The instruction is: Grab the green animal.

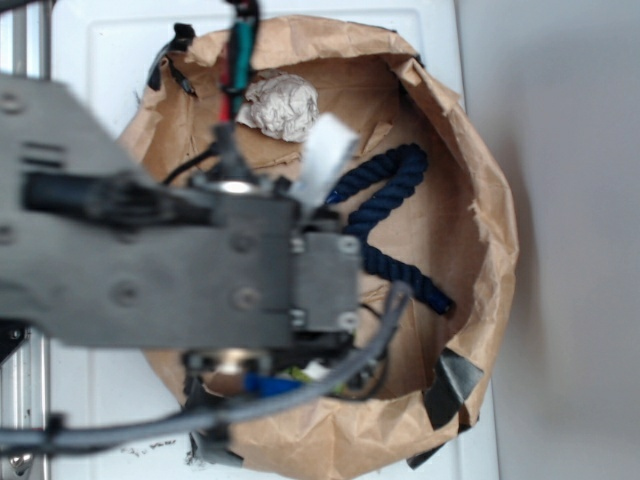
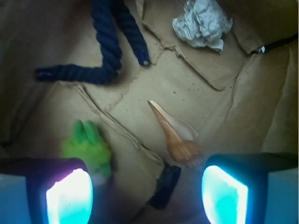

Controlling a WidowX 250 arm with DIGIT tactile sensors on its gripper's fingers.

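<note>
The green animal (image 2: 87,147), a fuzzy lime-green plush, lies on the brown paper floor at the lower left of the wrist view. It sits just above and partly behind my left fingertip (image 2: 69,196). My gripper (image 2: 147,196) is open, its pads wide apart, with only paper and a black strip (image 2: 164,186) between them. The toy is outside the gap, off to its left. In the exterior view my arm (image 1: 200,260) hangs over the paper nest and hides most of the toy.
An orange-tan seashell (image 2: 175,133) lies near my right fingertip. A navy rope (image 2: 110,46) (image 1: 390,200) curls at the far side. A crumpled paper ball (image 2: 202,24) (image 1: 282,106) rests beyond it. Raised brown paper walls (image 1: 480,200) ring everything.
</note>
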